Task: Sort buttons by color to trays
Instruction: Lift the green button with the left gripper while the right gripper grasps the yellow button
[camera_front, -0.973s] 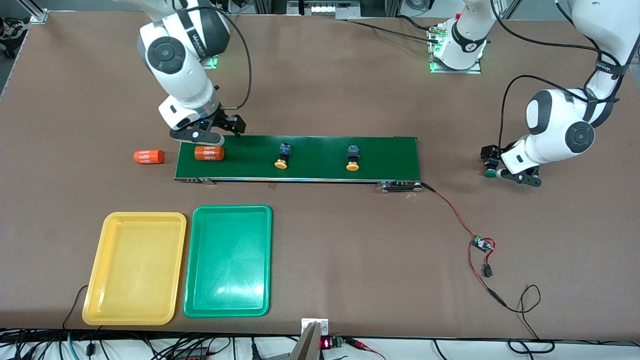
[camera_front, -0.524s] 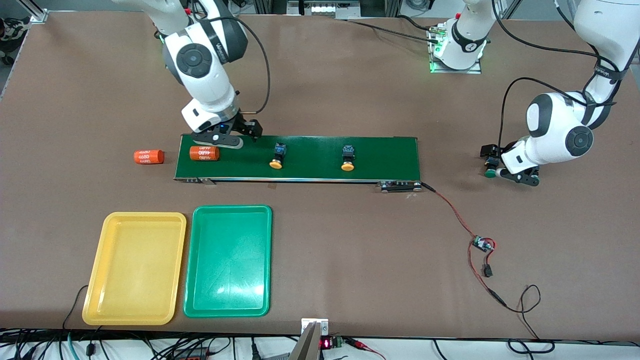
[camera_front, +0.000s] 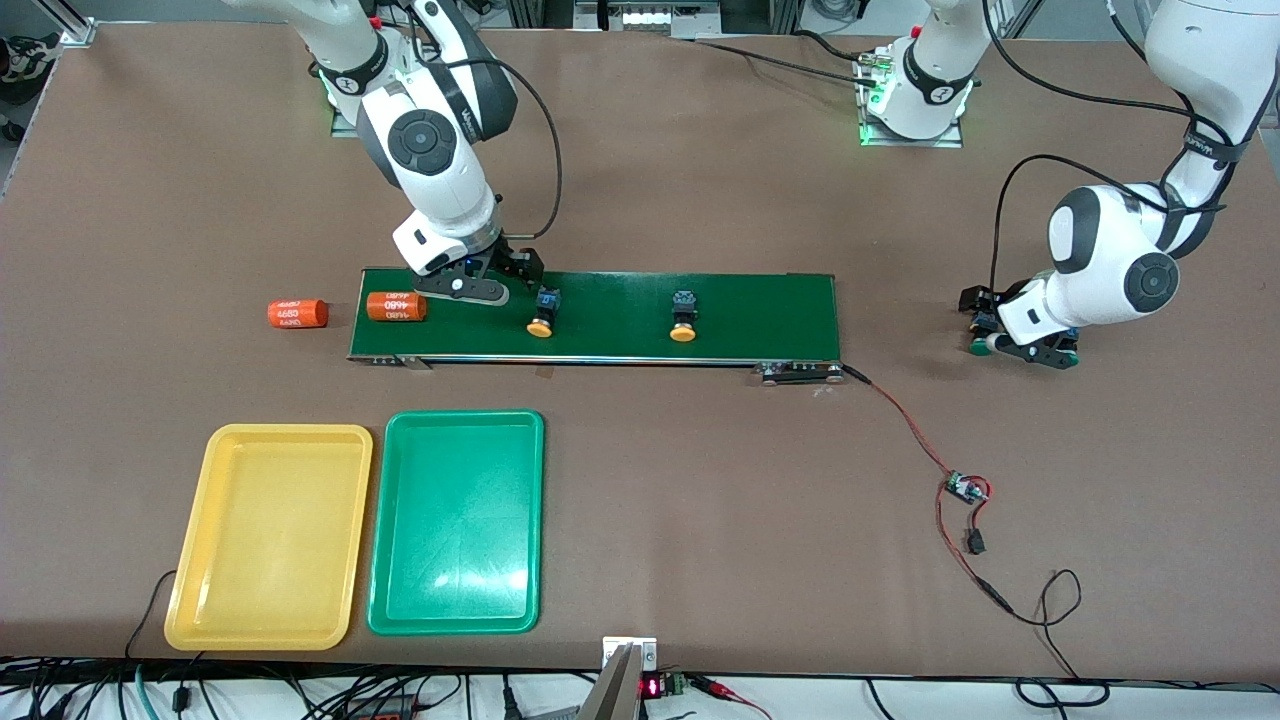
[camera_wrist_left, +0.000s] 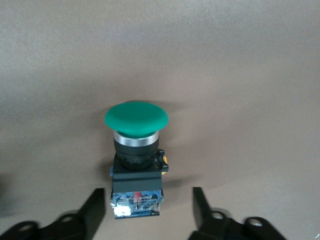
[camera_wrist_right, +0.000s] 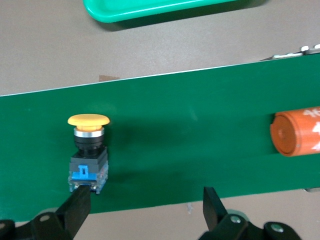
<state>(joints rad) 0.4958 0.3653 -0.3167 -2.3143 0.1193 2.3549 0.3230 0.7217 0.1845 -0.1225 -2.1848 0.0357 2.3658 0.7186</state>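
Note:
Two orange-yellow-capped buttons (camera_front: 541, 313) (camera_front: 684, 318) lie on the dark-green belt (camera_front: 770, 310). My right gripper (camera_front: 512, 275) hangs open over the belt's edge beside the first one (camera_wrist_right: 89, 150). One of its fingers (camera_wrist_right: 77, 210) is close to that button's blue base, and nothing is between the fingers. A green-capped button (camera_wrist_left: 136, 150) lies on the bare table past the belt's end, toward the left arm's end. My left gripper (camera_wrist_left: 148, 212) is low around its body, open, with a gap on each side. The yellow tray (camera_front: 268, 540) and the green tray (camera_front: 455, 520) sit side by side nearer the camera.
One orange cylinder (camera_front: 396, 306) marked 4680 lies on the belt's end toward the right arm. Another orange cylinder (camera_front: 297, 313) lies on the table just off that end. A small circuit board (camera_front: 965, 488) with red wires trails from the belt's other end.
My right gripper has travelled along the belt from over the orange cylinder to beside the first orange-yellow button. The cylinder and both belt buttons have drifted toward the right arm's end.

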